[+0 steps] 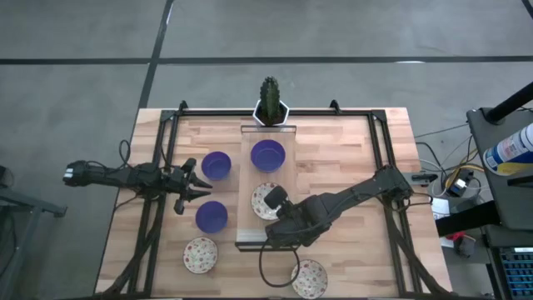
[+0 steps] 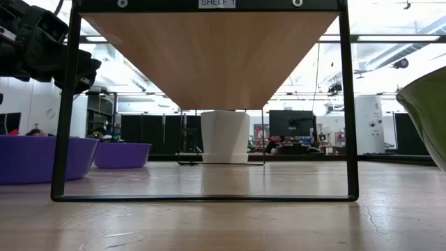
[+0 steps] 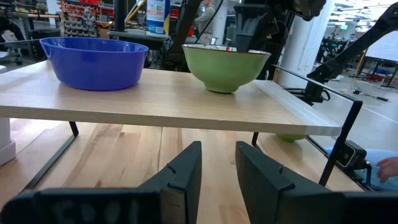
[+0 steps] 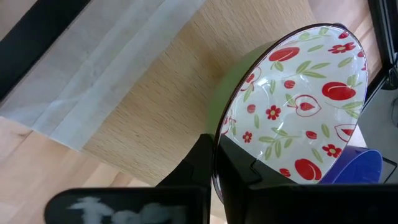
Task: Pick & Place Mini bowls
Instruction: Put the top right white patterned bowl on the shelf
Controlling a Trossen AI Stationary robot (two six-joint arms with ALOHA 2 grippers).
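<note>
1. Mini bowls are spread over the wooden table (image 1: 350, 167) and the raised shelf (image 1: 248, 225) at its centre: two sit on the shelf, four on the tabletop.
2. On the shelf, a blue bowl (image 1: 267, 155) sits at the far end, nearest the cactus pot (image 1: 271, 111), and it looks empty.
3. Just nearer on the shelf is a patterned bowl (image 1: 266, 201), cream inside with red fruit, red flowers and green leaves, green on the outside; nothing is in it.
4. Right gripper (image 1: 278, 201) is clenched on that patterned bowl's rim, one finger (image 4: 239, 180) inside and the other outside, in the right wrist view.
5. Left of the shelf, two more blue bowls (image 1: 216, 165) (image 1: 211, 216) rest on the table, both empty as far as the high view shows.
6. Two more patterned bowls lie near the front edge, one (image 1: 201, 254) left of the shelf, one (image 1: 309, 278) right of it.
7. Left gripper (image 1: 196, 183) hovers between the two blue table bowls, fingers (image 3: 183, 177) parted, holding nothing.
8. Writing: a label on the shelf's front rail (image 2: 216, 3) reads "SHELF 1" in the low view.
9. White pot holds a green cactus (image 1: 270, 96).
</note>
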